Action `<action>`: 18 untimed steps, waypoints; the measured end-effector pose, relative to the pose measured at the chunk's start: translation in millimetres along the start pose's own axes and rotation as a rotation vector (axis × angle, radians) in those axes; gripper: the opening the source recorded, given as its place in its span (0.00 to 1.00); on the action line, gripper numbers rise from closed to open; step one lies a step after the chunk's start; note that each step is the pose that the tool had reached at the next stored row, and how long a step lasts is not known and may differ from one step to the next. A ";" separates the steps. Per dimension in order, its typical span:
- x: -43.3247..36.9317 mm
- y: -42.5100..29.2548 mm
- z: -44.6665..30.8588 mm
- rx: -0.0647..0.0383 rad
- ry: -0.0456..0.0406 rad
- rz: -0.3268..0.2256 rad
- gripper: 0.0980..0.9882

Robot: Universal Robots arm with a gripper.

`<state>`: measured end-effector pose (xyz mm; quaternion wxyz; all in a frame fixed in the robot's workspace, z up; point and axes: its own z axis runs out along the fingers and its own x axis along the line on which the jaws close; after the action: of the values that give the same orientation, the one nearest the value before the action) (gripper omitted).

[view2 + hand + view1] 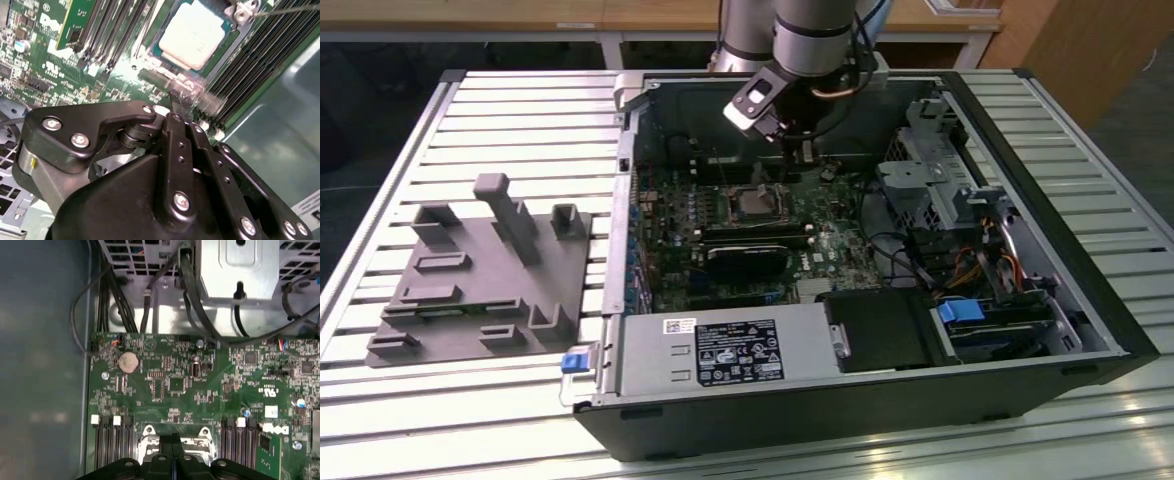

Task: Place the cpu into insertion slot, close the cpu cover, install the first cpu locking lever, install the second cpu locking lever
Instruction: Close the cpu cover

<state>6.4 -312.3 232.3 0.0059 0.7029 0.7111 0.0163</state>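
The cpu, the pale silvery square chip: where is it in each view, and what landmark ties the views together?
Exterior view: the pale silvery square cpu sits in the middle of the green motherboard, near the black gripper.
Second wrist view: the cpu lies just beyond the gripper tip.
First wrist view: it is hidden behind the gripper.
Shared landmark: the long black memory slots beside the chip.

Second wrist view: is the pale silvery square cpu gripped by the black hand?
No, the pale silvery square cpu lies seated on the green circuit board, apart from the black hand.
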 end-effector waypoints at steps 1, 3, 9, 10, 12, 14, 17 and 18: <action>0.0 -1.7 0.1 0.000 0.0000 0.000 0.01; 0.1 -4.2 0.5 0.000 0.0002 0.000 0.01; 0.1 -12.0 2.0 0.000 -0.0003 0.000 0.01; 0.1 -13.5 2.2 0.000 -0.0001 0.000 0.01; 0.2 -16.7 3.2 0.000 0.0002 0.000 0.01; 0.1 -19.0 4.8 0.000 -0.0001 0.000 0.01; -0.7 -21.1 7.0 0.000 -0.0001 0.000 0.01; -1.0 -21.5 7.5 0.000 -0.0001 0.000 0.01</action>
<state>-14.9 -313.4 224.1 0.0059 0.7029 0.7111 0.0163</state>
